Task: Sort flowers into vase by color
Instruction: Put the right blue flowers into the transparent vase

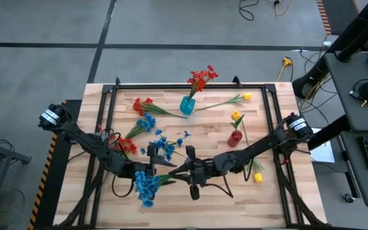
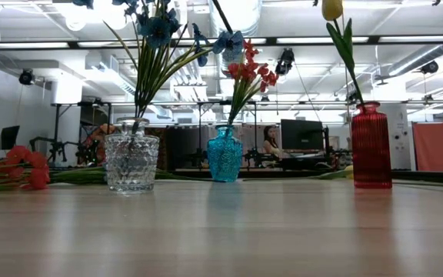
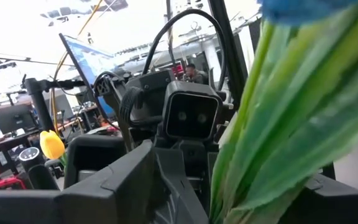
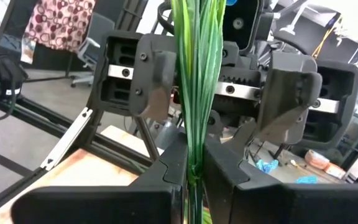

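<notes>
Blue flowers (image 1: 147, 185) stand bunched in the air; the right end effector (image 4: 194, 168) pinches their green stalks, while the left end effector (image 1: 151, 167) stands spread around them.

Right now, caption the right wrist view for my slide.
Right gripper clamps green flower stems; left gripper open around them.
</notes>
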Action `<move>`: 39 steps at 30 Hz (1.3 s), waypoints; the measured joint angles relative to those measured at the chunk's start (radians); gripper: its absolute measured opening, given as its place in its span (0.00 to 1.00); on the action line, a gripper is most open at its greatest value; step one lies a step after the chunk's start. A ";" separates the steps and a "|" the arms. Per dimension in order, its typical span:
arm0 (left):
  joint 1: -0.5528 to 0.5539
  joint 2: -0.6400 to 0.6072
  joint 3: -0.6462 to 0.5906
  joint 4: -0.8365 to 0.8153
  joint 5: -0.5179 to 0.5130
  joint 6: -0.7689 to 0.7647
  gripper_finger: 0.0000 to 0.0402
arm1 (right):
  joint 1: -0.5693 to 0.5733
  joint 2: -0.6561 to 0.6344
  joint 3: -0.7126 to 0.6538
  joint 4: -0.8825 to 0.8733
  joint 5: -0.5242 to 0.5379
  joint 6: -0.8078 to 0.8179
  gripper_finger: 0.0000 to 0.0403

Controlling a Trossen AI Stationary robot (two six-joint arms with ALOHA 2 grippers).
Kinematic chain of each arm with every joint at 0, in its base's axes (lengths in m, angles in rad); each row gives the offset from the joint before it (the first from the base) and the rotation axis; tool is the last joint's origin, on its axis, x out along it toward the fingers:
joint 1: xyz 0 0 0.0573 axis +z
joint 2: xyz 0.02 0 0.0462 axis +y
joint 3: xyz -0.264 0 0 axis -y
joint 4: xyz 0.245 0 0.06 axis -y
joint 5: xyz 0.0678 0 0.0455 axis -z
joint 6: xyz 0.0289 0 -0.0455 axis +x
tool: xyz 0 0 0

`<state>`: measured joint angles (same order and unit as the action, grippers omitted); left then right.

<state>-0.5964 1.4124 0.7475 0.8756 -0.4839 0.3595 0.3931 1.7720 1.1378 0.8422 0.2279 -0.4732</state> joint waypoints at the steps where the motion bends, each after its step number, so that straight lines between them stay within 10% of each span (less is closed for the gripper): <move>1: 0.000 -0.001 0.000 0.000 0.000 0.000 0.54 | 0.000 0.001 0.000 0.000 0.000 -0.002 0.07; 24: 0.000 -0.003 -0.001 -0.009 -0.003 -0.007 0.20 | 0.000 0.002 -0.002 0.007 0.011 0.017 0.08; 39: -0.020 -0.024 -0.002 -0.019 -0.114 -0.013 0.19 | 0.004 -0.022 -0.002 -0.053 0.084 0.077 0.42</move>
<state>-0.6166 1.3881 0.7460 0.8562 -0.5978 0.3466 0.3971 1.7500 1.1362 0.7897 0.3120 -0.3963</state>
